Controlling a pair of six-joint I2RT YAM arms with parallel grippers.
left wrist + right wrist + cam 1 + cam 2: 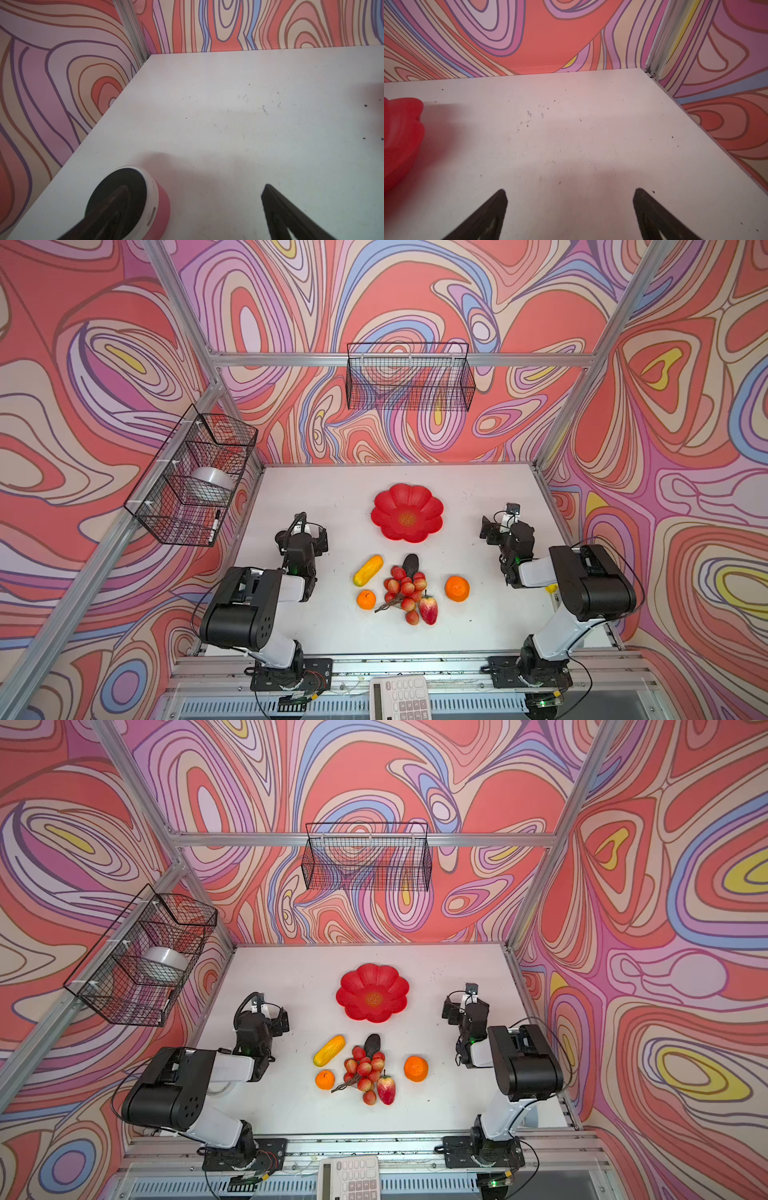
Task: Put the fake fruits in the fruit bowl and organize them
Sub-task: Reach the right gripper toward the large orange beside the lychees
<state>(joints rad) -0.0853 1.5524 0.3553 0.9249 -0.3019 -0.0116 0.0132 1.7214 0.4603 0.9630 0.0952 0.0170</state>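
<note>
Black left fingers point(276, 207) and right fingers point(496, 204) stand wide, empty.

Upper centre, hanging: black wire basket point(409, 377). At left, second wire basket point(191, 477) holding a white roll point(212, 481) and a marker point(215, 524). Bottom centre, a calculator point(400, 697).

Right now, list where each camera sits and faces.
Top views: high over the front edge, looking down at the glossy red flower-shaped bowl and plastic fruits; left arm, right arm show.
Left wrist: on the left arm, facing the white table's back-left corner; open left claw shows.
Right wrist: on the right arm, facing the back-right corner; open right claw shows.
Shared: right wrist and top views catch the bowl.
</note>
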